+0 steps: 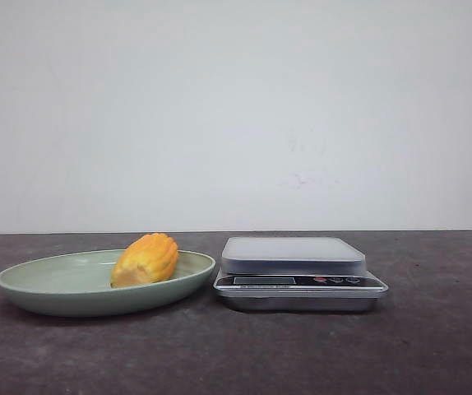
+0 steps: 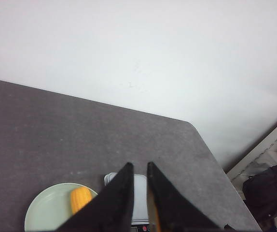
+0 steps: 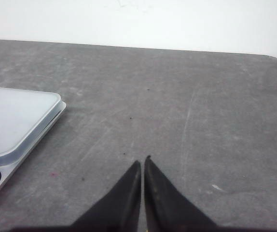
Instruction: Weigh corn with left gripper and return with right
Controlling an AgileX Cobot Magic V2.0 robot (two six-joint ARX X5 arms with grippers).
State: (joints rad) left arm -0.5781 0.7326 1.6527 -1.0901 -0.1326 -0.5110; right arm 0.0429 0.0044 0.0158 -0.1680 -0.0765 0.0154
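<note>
The left gripper [image 2: 139, 166] hangs high above the desk [image 1: 433, 346], its two black fingers [image 2: 121, 191] drawn close with only a thin gap between the tips and nothing held between them. Seen from its wrist camera, the tips lie over the scale [image 2: 138, 203], with the plate [image 2: 44, 212] and the corn [image 2: 80, 198] beside them below.

The right gripper [image 3: 142, 162] sits low over bare desk, its fingers [image 3: 160, 203] pressed almost together and empty. The scale [image 3: 13, 130] stands off to one side of it, apart from the tips.

In the front view neither arm shows. The corn [image 1: 145, 259] lies on its side in the pale green plate [image 1: 47, 292], toward the plate's right half, its paler cut end facing the front edge of the desk. The plate sits left of centre. The scale [image 1: 298, 271] stands just beside the plate's right rim, near the middle of the desk, its grey platform bare, its display and buttons facing the front edge
</note>
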